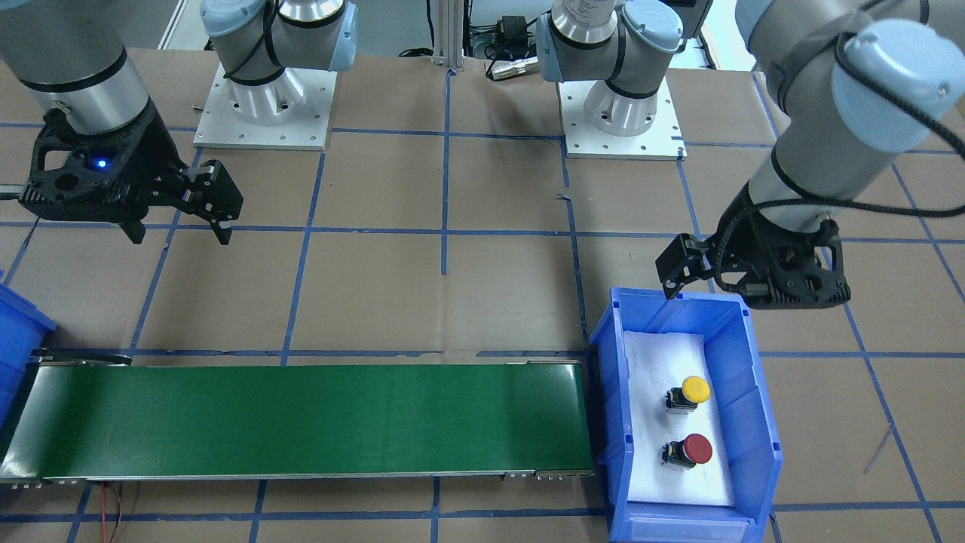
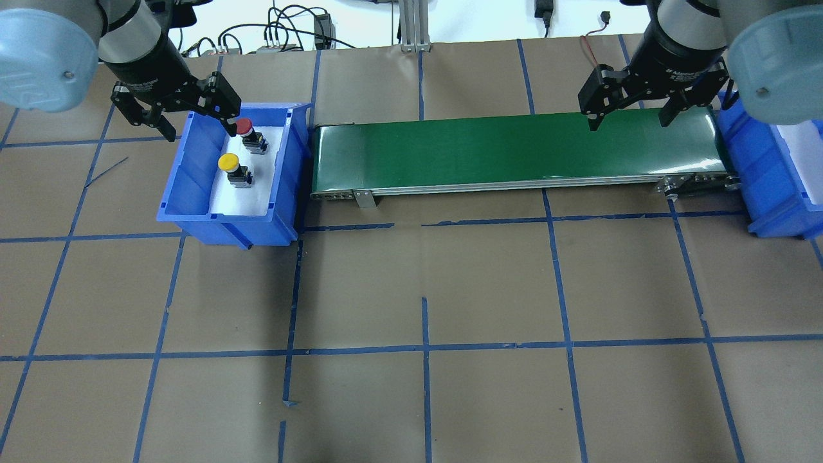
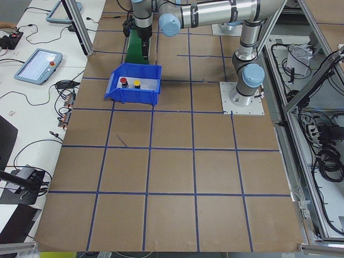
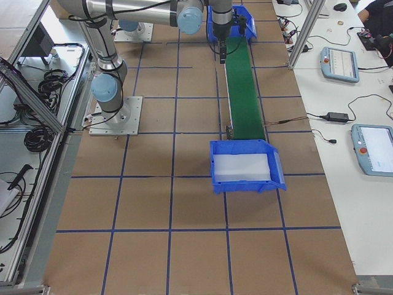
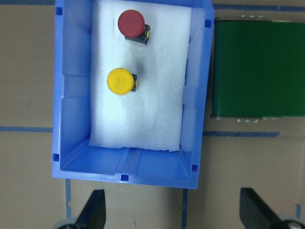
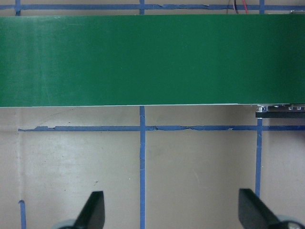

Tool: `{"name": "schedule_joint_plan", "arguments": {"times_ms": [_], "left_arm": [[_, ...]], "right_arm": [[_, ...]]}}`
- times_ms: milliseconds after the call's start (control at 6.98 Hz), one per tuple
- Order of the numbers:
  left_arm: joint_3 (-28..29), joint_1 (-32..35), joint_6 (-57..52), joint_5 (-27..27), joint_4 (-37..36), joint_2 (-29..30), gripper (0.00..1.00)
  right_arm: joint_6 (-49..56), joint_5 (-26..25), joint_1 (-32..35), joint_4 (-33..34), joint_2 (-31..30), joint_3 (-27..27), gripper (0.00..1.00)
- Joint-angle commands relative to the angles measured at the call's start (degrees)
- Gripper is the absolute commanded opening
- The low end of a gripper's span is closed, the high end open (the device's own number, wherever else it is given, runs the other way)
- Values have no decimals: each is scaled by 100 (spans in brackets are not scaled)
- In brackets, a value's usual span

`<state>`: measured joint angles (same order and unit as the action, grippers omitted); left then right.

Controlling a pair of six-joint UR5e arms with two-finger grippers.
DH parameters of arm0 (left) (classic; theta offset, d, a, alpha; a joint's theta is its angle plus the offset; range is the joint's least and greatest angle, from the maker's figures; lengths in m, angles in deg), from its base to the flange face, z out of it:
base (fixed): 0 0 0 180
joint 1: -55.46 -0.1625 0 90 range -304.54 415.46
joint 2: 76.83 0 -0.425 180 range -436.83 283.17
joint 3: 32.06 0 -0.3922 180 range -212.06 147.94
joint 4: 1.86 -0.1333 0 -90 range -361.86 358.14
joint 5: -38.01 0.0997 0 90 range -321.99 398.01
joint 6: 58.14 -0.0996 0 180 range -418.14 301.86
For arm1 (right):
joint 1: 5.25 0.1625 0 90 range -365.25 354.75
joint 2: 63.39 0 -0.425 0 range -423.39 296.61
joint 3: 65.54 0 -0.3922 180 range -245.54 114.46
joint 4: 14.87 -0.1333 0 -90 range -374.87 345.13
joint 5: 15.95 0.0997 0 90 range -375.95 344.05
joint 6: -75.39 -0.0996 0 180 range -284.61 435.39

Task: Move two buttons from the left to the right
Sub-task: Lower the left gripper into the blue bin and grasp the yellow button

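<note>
Overhead first: both buttons sit in the blue bin (image 2: 193, 218) at the left end of the bench (image 2: 424, 289), the yellow button (image 2: 230, 166) nearer the robot and the red button (image 2: 246, 130) behind it. The left claw (image 2: 199, 130) hangs high over that bin, spread wide and holding nothing. The right claw (image 2: 629, 121), just as wide and bare, hovers over the far end of the green belt (image 2: 514, 151) beside the second bin (image 2: 765, 193), well apart from the buttons. The left arm is clearly the nearer one.

Front-facing view, mirrored: both buttons stand on white foam (image 1: 656, 362), caps up as far as I can tell, in a row along the bin's length.

Left side view: red and yellow dots in the bin, too small for more.

Right side view: the second bin is close by, but the buttons can't be made out.

Left wrist view, the key one: the buttons lie ahead of the open fingers (image 5: 95, 210). Yellow is closer, red is beyond it near the far wall, and both sit a little toward that picture's left finger. I'd say the claw must shift forward, then drop straight onto a cap.

Right wrist view: belt and bench only, fingers (image 6: 95, 210) wide.
</note>
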<state>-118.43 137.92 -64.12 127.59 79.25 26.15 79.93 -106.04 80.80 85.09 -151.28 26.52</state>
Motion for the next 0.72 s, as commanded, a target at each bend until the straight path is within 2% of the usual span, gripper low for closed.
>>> {"name": "schedule_joint_plan", "arguments": {"times_ms": [0, 143, 287, 573], "left_arm": [[-12, -99, -167, -10, -480, 625, 100], [15, -99, -175, -11, -995, 1018, 100], [-11, -99, -176, -2, -1218, 1222, 100], [-151, -99, -167, -2, -1325, 1330, 100]], "right_arm": [[2, 0, 0, -3, 0, -4, 100], [-6, 0, 0, -3, 0, 4, 100], [2, 0, 0, -3, 0, -4, 100], [3, 0, 0, -3, 0, 5, 100]]}}
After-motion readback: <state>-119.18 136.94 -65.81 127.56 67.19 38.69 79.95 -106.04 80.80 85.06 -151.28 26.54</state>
